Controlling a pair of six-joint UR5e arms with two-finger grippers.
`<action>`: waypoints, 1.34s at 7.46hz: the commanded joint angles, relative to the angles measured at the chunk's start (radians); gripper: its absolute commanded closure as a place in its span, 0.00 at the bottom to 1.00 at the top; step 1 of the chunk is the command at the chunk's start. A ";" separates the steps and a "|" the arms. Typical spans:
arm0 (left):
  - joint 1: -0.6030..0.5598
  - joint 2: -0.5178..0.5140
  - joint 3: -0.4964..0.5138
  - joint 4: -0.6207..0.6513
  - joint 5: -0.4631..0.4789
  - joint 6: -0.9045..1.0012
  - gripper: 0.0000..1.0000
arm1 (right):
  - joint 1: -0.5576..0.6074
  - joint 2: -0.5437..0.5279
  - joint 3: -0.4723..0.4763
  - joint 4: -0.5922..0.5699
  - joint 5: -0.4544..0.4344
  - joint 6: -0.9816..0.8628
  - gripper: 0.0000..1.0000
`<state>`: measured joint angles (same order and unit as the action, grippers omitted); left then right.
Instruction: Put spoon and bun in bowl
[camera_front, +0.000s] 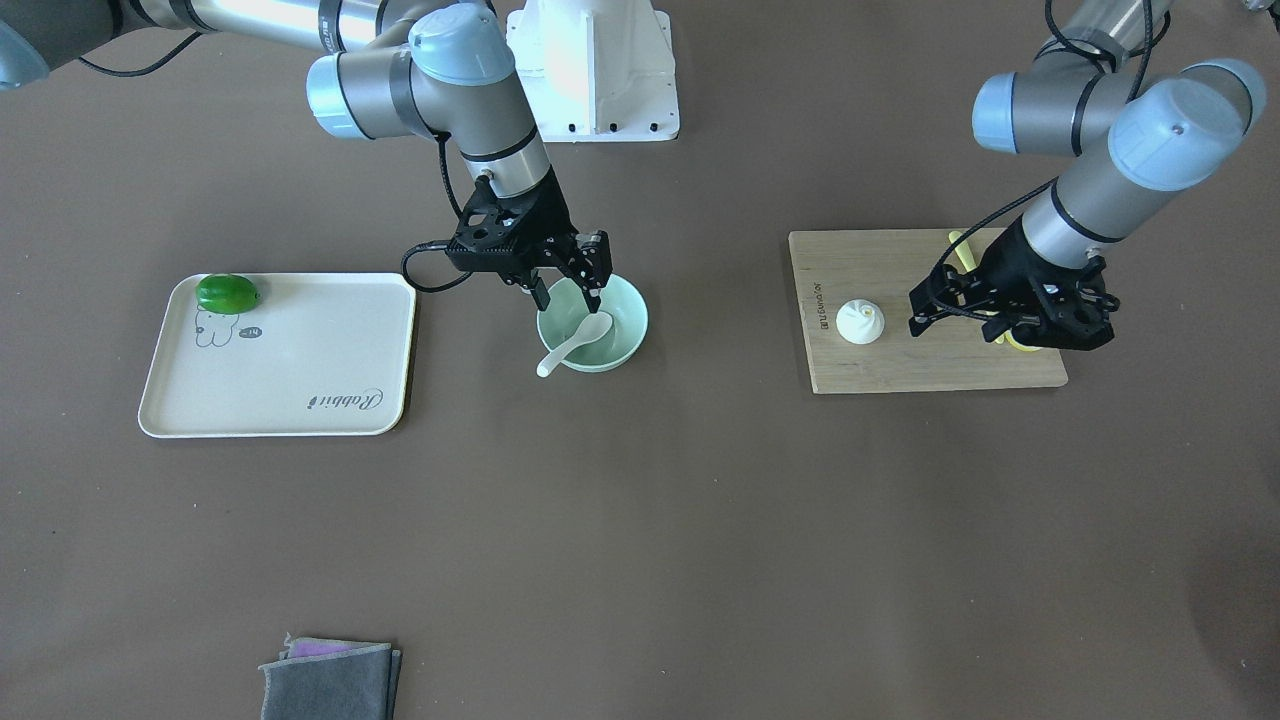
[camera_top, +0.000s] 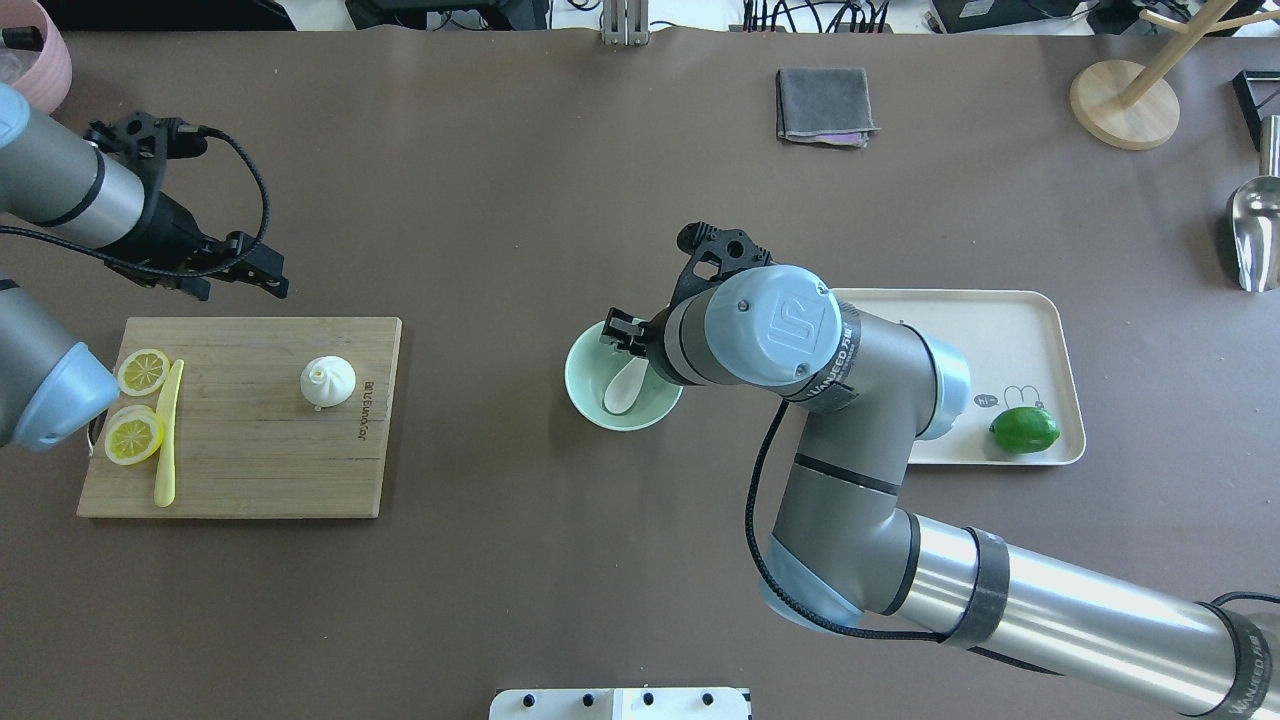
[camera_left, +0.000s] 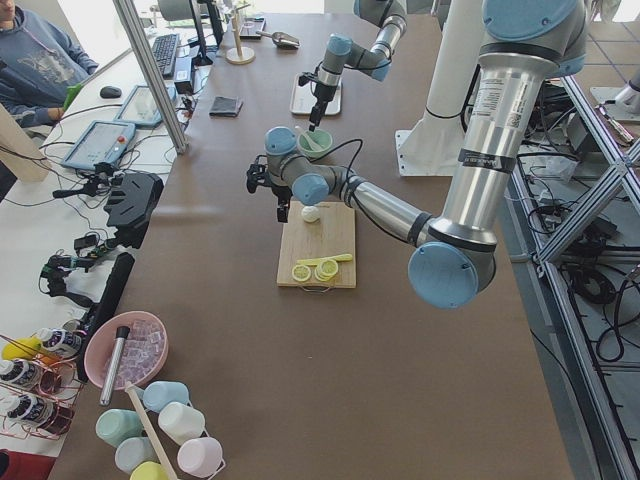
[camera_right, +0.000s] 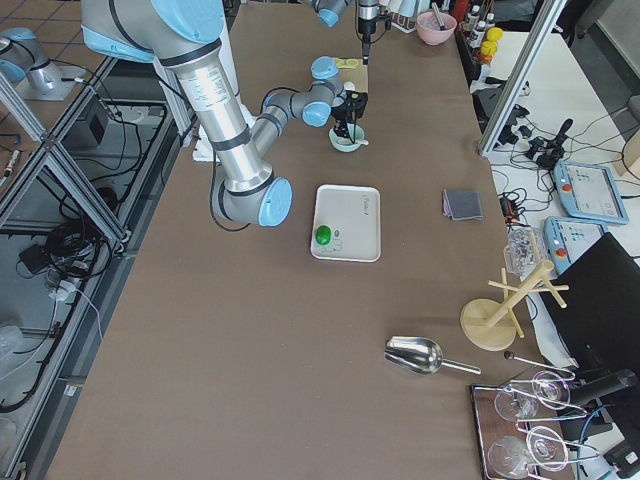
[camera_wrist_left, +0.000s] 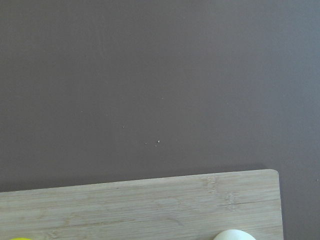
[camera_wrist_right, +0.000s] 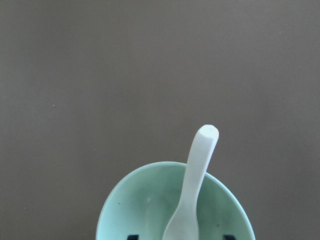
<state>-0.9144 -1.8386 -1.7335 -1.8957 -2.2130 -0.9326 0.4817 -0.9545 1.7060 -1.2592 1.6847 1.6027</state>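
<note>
The spoon (camera_front: 572, 345) lies in the bowl (camera_front: 638, 322), handle over the rim; the right gripper (camera_front: 568, 297) hangs above, jaws partly open, empty. And the left gripper (camera_top: 238, 287), parted and empty, hovers near the bun (camera_front: 860, 322).

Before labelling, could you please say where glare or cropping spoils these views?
Front-facing view: white robot base blown out; right wrist view: bowl cut by the bottom edge; left wrist view: only a sliver of bun shows.

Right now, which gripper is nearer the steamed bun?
Left. The left gripper hovers by the cutting board's edge, close to the steamed bun. The right gripper is over the mint-green bowl with the soup spoon in it, much farther off.
</note>
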 joint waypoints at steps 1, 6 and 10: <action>0.121 -0.057 0.017 0.003 0.123 -0.103 0.02 | 0.143 -0.119 0.091 0.000 0.185 -0.060 0.00; 0.207 0.071 -0.090 0.015 0.164 0.019 0.47 | 0.279 -0.184 0.101 0.000 0.339 -0.236 0.00; 0.213 0.056 -0.080 0.015 0.162 0.021 1.00 | 0.288 -0.188 0.104 -0.002 0.339 -0.230 0.00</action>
<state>-0.7017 -1.7690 -1.8141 -1.8807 -2.0489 -0.9118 0.7641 -1.1417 1.8108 -1.2605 2.0232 1.3726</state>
